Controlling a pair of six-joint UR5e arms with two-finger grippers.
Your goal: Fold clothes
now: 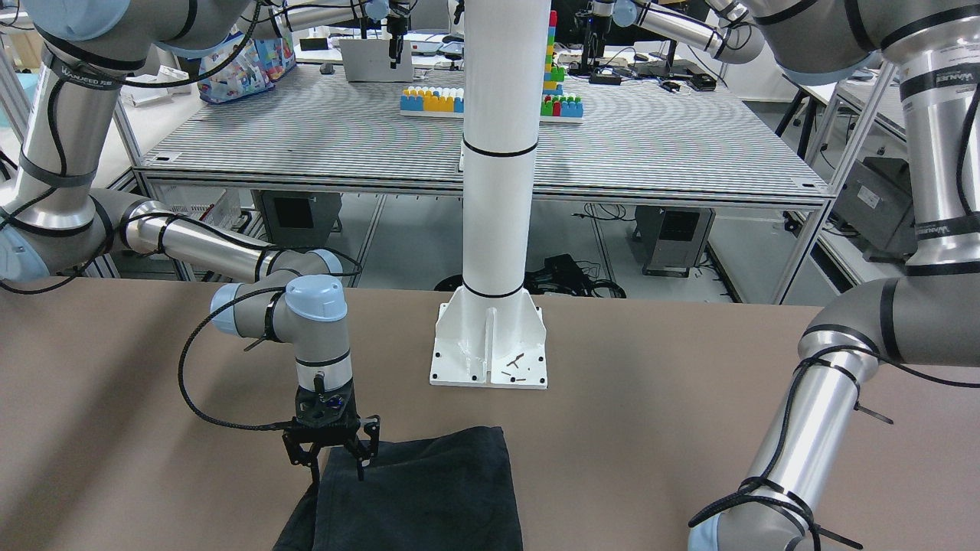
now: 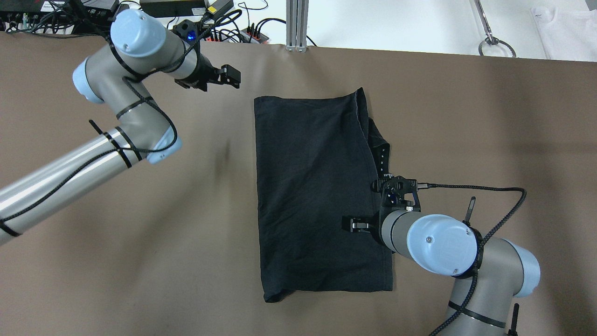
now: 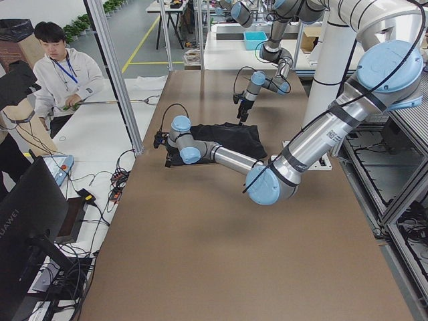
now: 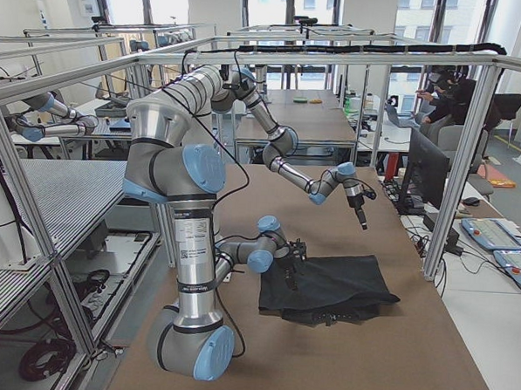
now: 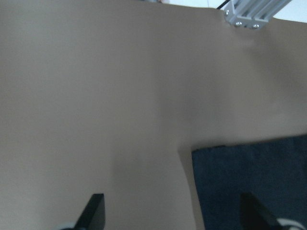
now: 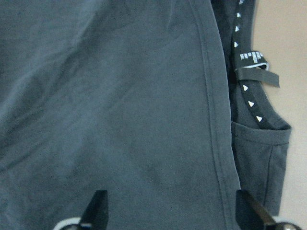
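Black matte fabric garment (image 2: 317, 186) lies folded into a rough rectangle on the brown table (image 2: 140, 242), in front of the white pole's bolted base (image 1: 490, 344). Along its right edge an under layer sticks out, showing a strip of small white triangles (image 6: 248, 88). The right gripper (image 1: 338, 473) points down over that edge with its jaws spread wide and nothing between them. The left gripper (image 2: 233, 77) hangs near the garment's far left corner, over bare table, jaws likewise apart and empty.
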